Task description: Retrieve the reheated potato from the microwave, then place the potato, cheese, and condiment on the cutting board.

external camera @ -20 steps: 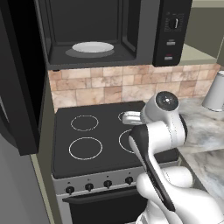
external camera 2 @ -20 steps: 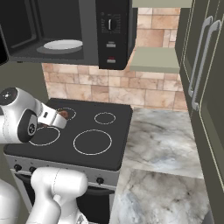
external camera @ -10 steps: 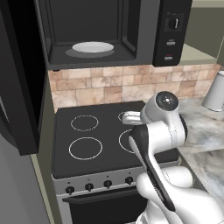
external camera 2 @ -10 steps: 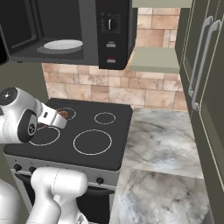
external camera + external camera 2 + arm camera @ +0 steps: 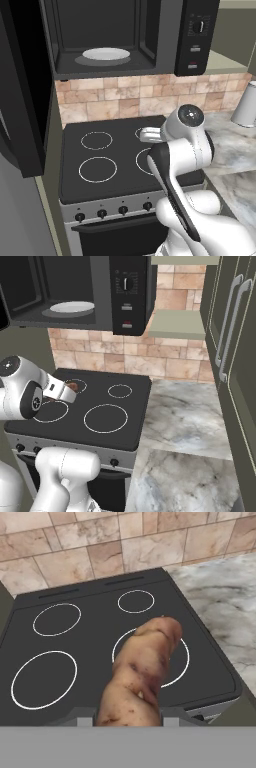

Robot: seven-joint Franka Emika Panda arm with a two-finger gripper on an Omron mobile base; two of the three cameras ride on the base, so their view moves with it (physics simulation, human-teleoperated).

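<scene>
The brown potato (image 5: 142,672) sits between my gripper's (image 5: 127,716) fingers, which are shut on it, and it juts out over the black stove top. In the right base view the potato (image 5: 73,386) is a small brown lump at the tip of my gripper (image 5: 67,390), above the stove's left burners. The hand (image 5: 150,134) pokes out left of the arm in the left base view. The black microwave (image 5: 195,35) hangs above the stove with its door (image 5: 20,100) swung open to the left. The cheese, the condiment and the cutting board are out of view.
A white plate (image 5: 106,53) lies inside the microwave (image 5: 127,291). The stove (image 5: 100,150) has several ring burners and front knobs. A marble counter (image 5: 185,416) runs to its right, with a grey vessel (image 5: 245,105) on it. Tall dark cabinets (image 5: 235,331) stand at far right.
</scene>
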